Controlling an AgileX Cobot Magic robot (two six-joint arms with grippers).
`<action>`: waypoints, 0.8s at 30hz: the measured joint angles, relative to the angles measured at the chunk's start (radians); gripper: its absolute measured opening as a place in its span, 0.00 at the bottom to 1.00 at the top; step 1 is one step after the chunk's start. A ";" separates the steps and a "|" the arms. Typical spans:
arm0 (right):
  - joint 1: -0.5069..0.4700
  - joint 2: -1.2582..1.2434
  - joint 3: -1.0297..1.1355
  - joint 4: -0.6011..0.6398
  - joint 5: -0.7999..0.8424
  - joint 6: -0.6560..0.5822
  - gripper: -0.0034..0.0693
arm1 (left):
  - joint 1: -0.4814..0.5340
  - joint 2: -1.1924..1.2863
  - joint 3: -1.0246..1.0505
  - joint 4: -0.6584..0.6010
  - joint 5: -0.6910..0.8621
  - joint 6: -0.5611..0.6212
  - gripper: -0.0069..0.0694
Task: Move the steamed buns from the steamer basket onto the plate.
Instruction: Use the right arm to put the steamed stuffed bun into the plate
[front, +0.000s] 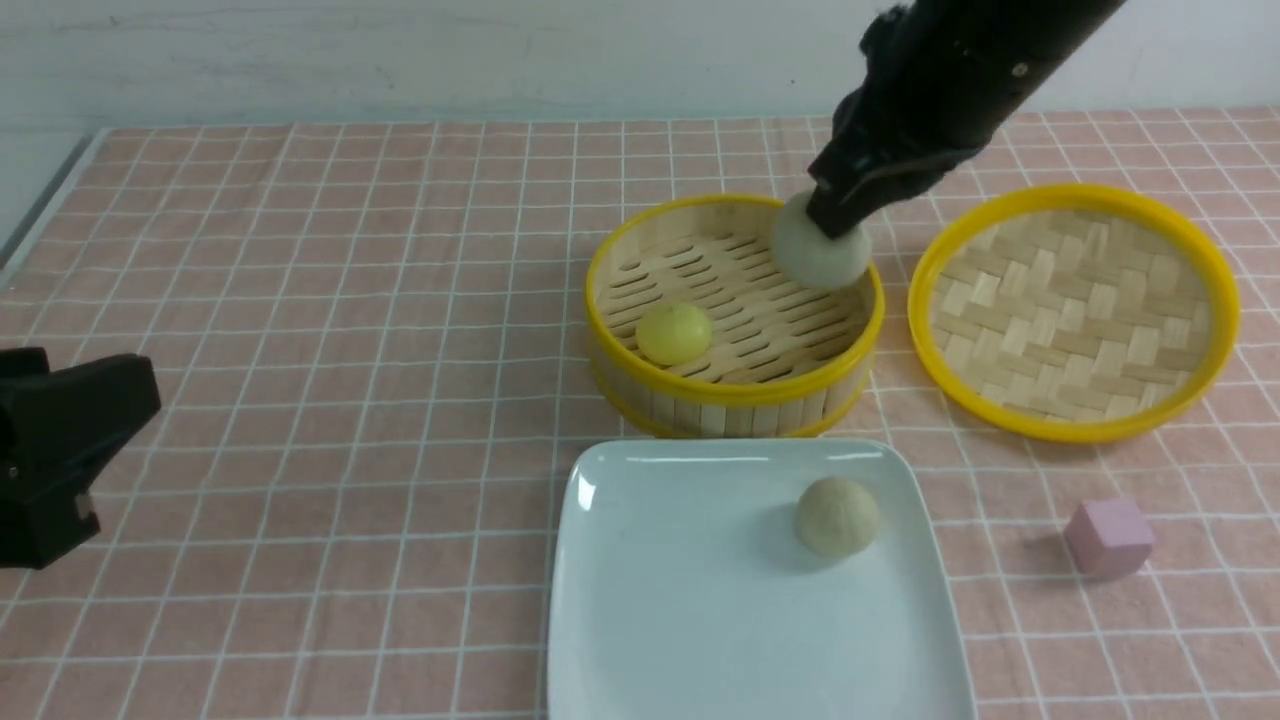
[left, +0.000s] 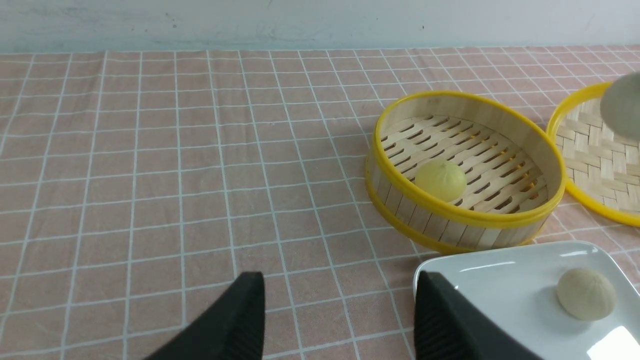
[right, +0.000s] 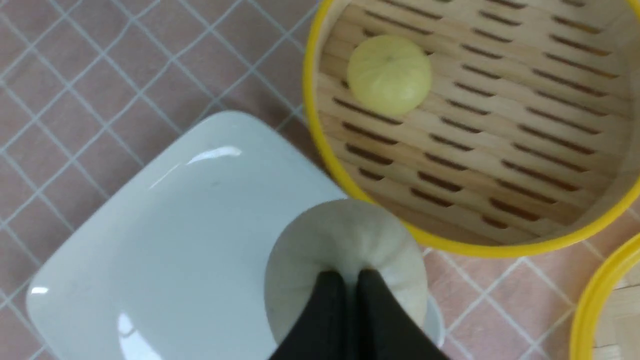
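At table's (front: 300, 400) left edge, left gripper (left: 339, 287) stands wide, empty. Centre: basket (front: 735, 392) holds yellow bun (front: 674, 333). Over its right rim, right gripper (right: 349, 280) pinches white bun (front: 825, 255), which hangs beneath its tips. On plate (front: 680, 600), at far edge, rests beige bun (front: 837, 515).

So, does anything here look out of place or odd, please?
A small pink cube sits on the cloth right of the plate, unlike anything else here. Also, the right gripper holds its bun by a pinched fold.

pink checked tablecloth (front: 300, 300) | woven yellow-rimmed lid (front: 1075, 310): lying flat | pink cube (front: 1108, 537): near lid, not touching
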 joint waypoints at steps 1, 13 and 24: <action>0.013 -0.009 0.031 0.002 0.000 -0.003 0.07 | 0.000 0.000 0.000 0.000 0.000 0.000 0.64; 0.152 -0.021 0.441 0.006 -0.246 -0.080 0.07 | 0.000 0.000 0.000 0.000 0.032 0.000 0.64; 0.153 0.099 0.458 -0.001 -0.450 -0.143 0.07 | 0.000 0.000 0.000 0.000 0.047 0.000 0.64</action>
